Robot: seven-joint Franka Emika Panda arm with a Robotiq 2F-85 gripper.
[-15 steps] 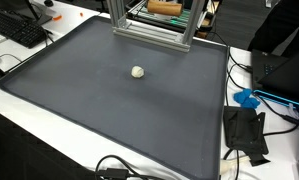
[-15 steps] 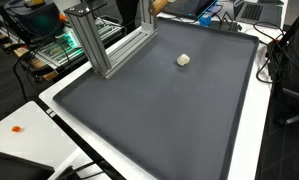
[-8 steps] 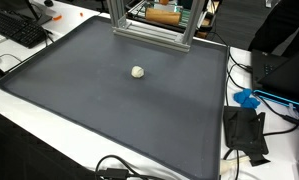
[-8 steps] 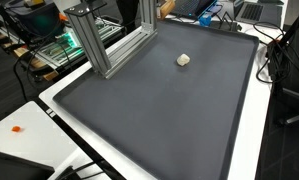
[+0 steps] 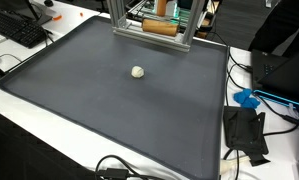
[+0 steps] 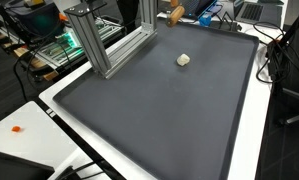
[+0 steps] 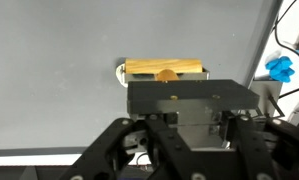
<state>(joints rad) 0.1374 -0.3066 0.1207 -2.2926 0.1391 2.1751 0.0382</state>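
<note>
In the wrist view my gripper (image 7: 167,82) fills the lower half of the picture, and its jaws appear shut on a wooden roller (image 7: 166,68) held crosswise at their tips. A small white ball (image 7: 122,72) peeks out by the roller's left end, down on the dark grey mat (image 7: 59,90). In both exterior views the ball (image 5: 137,72) (image 6: 183,60) lies alone on the mat. The wooden roller (image 5: 161,27) (image 6: 176,13) shows at the mat's far edge, in front of the aluminium frame. The arm itself is hidden there.
An aluminium frame (image 5: 149,35) (image 6: 109,45) stands on the mat's far edge. A keyboard (image 5: 19,30), cables (image 5: 119,170), a blue object (image 5: 247,98) and a black bracket (image 5: 244,135) lie off the mat. The mat has a raised rim (image 6: 244,100).
The wooden roller has moved down in front of the frame bars and shows more fully now. The white ball has not moved.
</note>
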